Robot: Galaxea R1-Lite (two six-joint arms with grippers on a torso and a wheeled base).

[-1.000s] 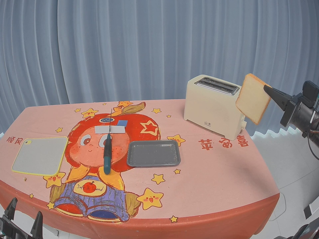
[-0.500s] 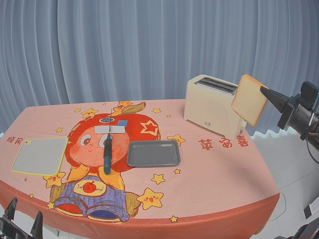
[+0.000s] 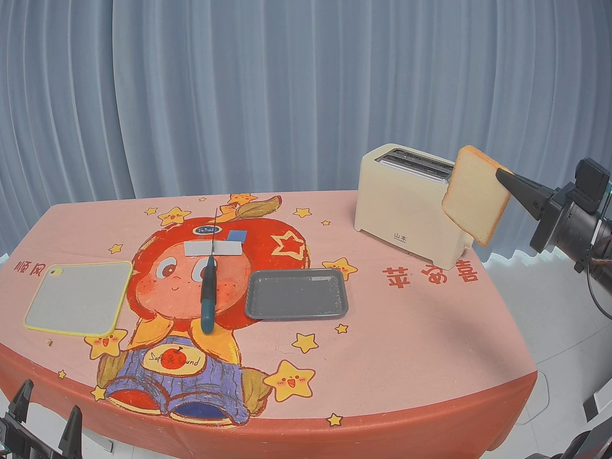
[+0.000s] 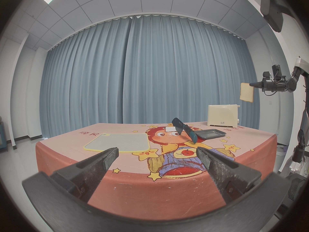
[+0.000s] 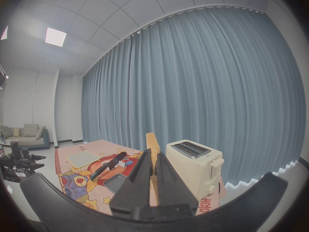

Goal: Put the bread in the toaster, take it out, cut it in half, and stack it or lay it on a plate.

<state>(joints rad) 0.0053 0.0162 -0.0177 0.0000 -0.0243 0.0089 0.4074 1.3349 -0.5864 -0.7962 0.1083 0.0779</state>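
Observation:
My right gripper point(image 3: 505, 176) is shut on a slice of bread point(image 3: 474, 192), holding it upright in the air beside the right end of the cream toaster point(image 3: 408, 205), level with its slots. In the right wrist view the bread point(image 5: 152, 147) stands edge-on between my fingers point(image 5: 141, 174), the toaster point(image 5: 193, 165) just past it. The left wrist view shows the bread point(image 4: 247, 92) above the toaster point(image 4: 223, 115). My left gripper point(image 4: 157, 165) hangs open below the table's front left edge, nothing between its fingers. A grey plate point(image 3: 296, 294) lies mid-table, a teal-handled knife point(image 3: 208, 288) to its left, a cutting board point(image 3: 80, 298) at far left.
A small white block point(image 3: 213, 248) props the knife's blade, a blue piece point(image 3: 237, 236) behind it. The pink printed tablecloth point(image 3: 395, 352) has open room in front and to the right of the plate. Blue curtains hang close behind the toaster.
My right gripper has carried the bread a little leftward, closer to the toaster's right end. The head camera shifted slightly. The left arm has not moved.

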